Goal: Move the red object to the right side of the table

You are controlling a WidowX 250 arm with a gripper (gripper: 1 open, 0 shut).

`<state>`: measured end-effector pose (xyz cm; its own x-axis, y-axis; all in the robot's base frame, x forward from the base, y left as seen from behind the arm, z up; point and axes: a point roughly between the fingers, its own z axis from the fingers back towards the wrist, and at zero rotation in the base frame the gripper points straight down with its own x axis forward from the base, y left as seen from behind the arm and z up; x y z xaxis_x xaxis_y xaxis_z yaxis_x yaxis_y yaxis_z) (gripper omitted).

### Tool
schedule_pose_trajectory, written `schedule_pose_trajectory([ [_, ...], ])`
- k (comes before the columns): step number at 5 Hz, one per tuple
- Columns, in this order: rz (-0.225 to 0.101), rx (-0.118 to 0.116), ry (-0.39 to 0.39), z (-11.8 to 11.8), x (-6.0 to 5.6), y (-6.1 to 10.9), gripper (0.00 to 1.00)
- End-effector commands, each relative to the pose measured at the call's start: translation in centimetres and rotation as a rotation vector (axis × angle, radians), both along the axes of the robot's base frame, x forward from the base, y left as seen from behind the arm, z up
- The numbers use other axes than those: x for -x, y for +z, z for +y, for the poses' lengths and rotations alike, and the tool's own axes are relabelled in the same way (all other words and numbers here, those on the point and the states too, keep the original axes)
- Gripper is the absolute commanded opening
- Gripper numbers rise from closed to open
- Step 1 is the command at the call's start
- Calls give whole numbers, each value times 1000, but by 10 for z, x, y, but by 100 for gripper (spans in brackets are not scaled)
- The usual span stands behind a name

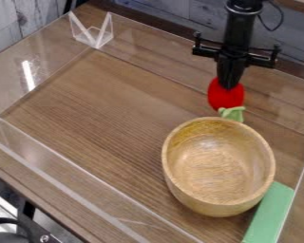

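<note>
Black arm, thin dark cable.

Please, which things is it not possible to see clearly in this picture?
- Camera view: fingertips of the gripper, small and dark, partly merging with the red object.
- Same view: underside of the wooden bowl, hidden by its own body.
- Green block's lower end, cut off by the edge.

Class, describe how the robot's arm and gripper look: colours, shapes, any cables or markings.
The arm is dark, nearly black and narrow, with a thin dark cable looping beside it. The gripper is also dark, with angular parts spreading sideways. Markings cannot be made out.
</note>
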<state>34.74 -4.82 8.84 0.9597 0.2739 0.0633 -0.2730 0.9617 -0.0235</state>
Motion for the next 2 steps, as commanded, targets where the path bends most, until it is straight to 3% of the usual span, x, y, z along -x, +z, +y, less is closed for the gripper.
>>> schedule_pose_trajectory([
  [1,-83,11,-6,-6,-3,28,0],
  [2,-75,12,3,-5,-8,25,100],
])
